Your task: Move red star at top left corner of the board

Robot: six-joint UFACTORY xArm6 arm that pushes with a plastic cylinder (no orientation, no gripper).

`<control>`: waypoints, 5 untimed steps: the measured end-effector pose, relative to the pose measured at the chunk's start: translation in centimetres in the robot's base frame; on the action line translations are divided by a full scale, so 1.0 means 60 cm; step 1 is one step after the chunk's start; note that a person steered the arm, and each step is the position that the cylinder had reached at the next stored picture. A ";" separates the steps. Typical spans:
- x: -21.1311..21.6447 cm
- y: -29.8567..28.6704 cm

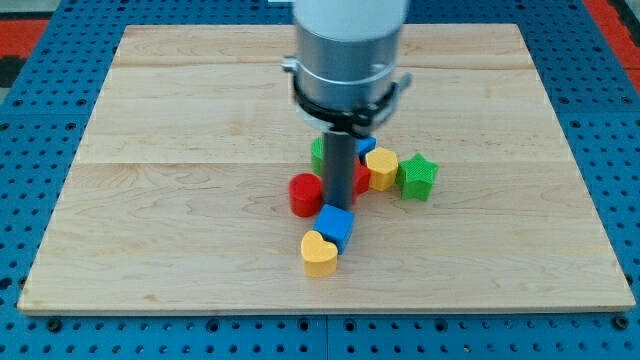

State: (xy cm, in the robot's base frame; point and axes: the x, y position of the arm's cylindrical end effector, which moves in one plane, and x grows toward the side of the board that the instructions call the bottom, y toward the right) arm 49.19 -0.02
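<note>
Nearest the board's [150,250] bottom edge sits a yellow heart block [319,254], touching a blue cube [336,225] just above it. Beyond those stands a red cylinder [305,194] on the view's left of the rod, and my tip [338,206] comes down beside it, right at the blue cube's far edge. There are no jaws to speak of here, only a plain rod, so nothing is spread or pinched.

Farther back, a sliver of red [362,178] shows just to the view's right of the rod; I take it for the red star, though the rod hides most of its shape. It is touching a yellow block [381,168], with a green star [417,177] further right, a green block [318,152] peeping out on the left, and a scrap of another blue block [366,144] behind.

The star lies right of my tip, while the target corner is far up and left. So the tip would have to get round to the star's lower right side before pushing
</note>
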 end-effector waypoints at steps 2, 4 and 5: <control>-0.021 0.061; -0.052 0.163; -0.092 0.074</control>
State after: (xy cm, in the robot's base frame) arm 43.68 4.39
